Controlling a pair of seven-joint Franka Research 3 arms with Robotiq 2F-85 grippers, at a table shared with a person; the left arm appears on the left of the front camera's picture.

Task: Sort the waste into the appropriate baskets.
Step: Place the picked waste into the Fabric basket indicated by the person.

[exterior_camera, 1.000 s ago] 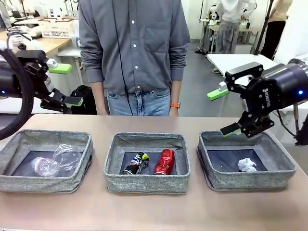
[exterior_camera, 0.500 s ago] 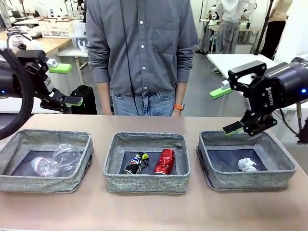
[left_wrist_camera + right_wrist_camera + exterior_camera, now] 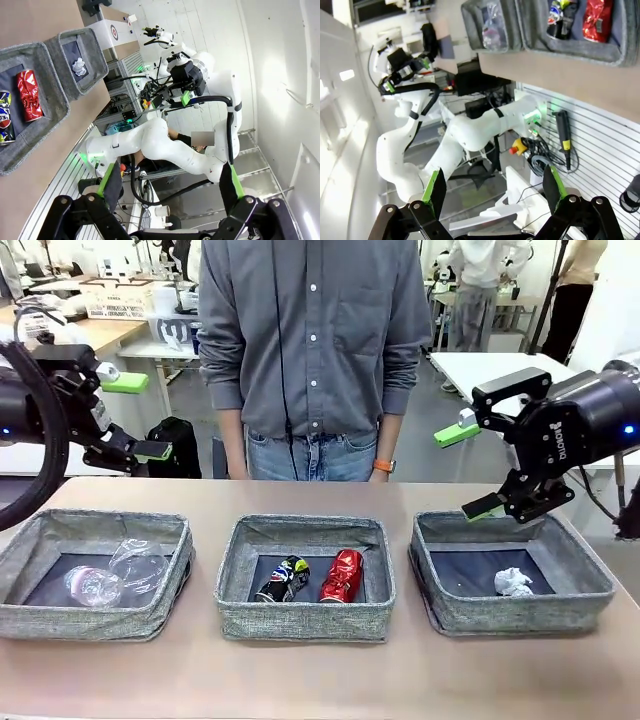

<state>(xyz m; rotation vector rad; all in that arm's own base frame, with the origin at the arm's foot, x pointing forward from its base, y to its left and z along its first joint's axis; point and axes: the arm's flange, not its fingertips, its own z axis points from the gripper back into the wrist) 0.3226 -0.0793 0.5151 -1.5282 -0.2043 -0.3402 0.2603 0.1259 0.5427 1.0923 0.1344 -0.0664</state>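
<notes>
Since a second ago the person (image 3: 315, 350) has stepped toward my right along the far edge of the table (image 3: 320, 670), and my right gripper (image 3: 466, 470) has barely moved; my left gripper (image 3: 135, 415) has held its place, and nothing in the baskets has shifted.

My left gripper hangs in the air beyond the far rim of the left basket (image 3: 95, 625), its green-padded fingers spread wide with nothing between them. My right gripper hangs high above the table, well clear of the right basket (image 3: 520, 615), fingers likewise wide apart and empty. From my left wrist I see both pads (image 3: 234, 182) parted with only the room behind them; my right wrist shows the same.

All three baskets sit in a row across the middle of the table, apart from one another with bare tabletop between them. In the left one lie the clear plastic cup (image 3: 140, 562) and clear plastic bottle (image 3: 92, 585), touching. In the middle basket (image 3: 305, 620) the crushed black printed can (image 3: 285, 578) and crushed red can (image 3: 343, 575) lie side by side. In the right one the crumpled white paper ball (image 3: 513, 583) rests toward the near right, leaving most of the dark bottom bare. A bare strip of table runs between the far rims and the person.
</notes>
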